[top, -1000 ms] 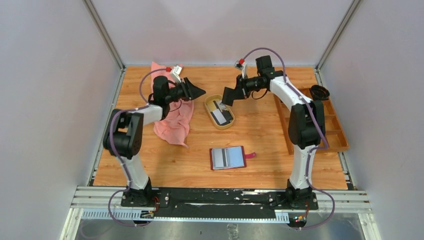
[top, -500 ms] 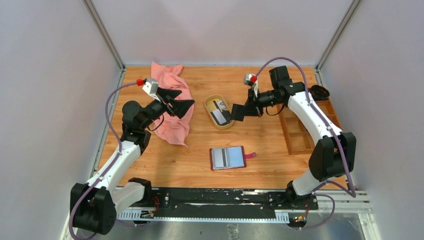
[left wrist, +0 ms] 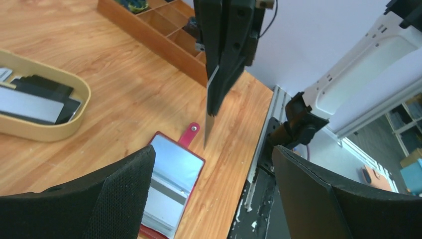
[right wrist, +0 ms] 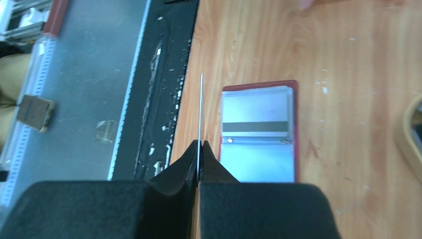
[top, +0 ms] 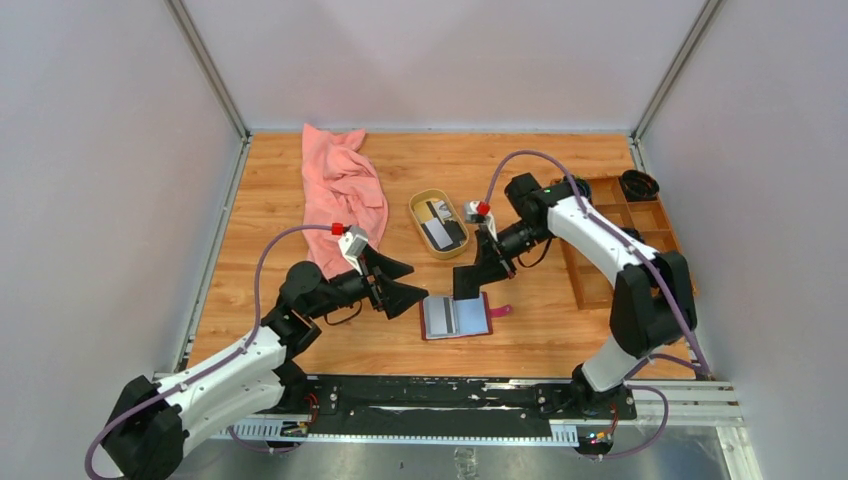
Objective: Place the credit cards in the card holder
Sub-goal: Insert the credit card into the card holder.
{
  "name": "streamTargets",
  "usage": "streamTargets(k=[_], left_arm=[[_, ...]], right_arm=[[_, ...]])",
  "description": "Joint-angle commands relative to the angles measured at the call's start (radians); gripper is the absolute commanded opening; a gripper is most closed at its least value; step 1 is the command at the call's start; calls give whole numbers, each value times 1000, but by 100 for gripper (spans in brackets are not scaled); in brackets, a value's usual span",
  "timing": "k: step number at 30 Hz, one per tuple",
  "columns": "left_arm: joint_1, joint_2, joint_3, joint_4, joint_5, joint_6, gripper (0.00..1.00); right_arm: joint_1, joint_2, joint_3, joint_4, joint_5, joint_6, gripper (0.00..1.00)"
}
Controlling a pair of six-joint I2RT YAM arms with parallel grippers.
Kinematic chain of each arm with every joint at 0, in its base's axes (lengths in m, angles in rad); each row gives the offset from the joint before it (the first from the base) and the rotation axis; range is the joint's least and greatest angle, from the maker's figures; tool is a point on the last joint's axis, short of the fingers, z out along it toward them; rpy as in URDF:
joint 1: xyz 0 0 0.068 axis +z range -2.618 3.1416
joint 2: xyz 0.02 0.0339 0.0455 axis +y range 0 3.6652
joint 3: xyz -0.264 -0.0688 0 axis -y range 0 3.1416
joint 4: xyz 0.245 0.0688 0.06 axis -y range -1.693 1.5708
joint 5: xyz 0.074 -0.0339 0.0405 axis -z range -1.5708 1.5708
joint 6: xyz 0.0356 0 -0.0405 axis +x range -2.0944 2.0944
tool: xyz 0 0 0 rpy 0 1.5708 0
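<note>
The dark red card holder (top: 456, 316) lies open on the wood, its grey panels up (right wrist: 259, 134). My right gripper (top: 470, 285) is shut on a thin black credit card (right wrist: 201, 107), seen edge-on. The card (left wrist: 209, 119) is held nearly flat, well above the holder. More credit cards (top: 443, 232), black and pale, lie in the oval tan dish (top: 416, 211). My left gripper (top: 415, 287) is open and empty at the holder's left edge, with the holder (left wrist: 171, 174) between its fingers (left wrist: 124, 199) in the wrist view.
A pink cloth (top: 342, 195) lies at the back left. The brown wooden compartment tray (top: 660, 215) runs along the right side, behind the right arm. The table's near edge and black rail (top: 440, 392) are close to the holder.
My left arm swung from the pink cloth down to the holder's left side and its jaws opened. My right gripper carried the card from beside the dish to above the holder.
</note>
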Motion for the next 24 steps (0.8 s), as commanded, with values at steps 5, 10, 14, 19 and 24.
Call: streamTargets(k=[5, 10, 14, 19, 24], left_arm=[[-68, 50, 3, 8, -123, -92, 86], [-109, 74, -29, 81, -154, -97, 83], [-113, 112, -39, 125, -108, -96, 74], [-117, 178, -15, 132, -56, -56, 62], [-126, 253, 17, 132, -12, -39, 55]], right_arm=[[151, 166, 110, -229, 19, -146, 0], [185, 201, 123, -248, 42, -153, 0], [193, 216, 135, -273, 39, -171, 0], [205, 239, 148, -300, 44, -191, 0], [207, 261, 161, -322, 47, -204, 0]])
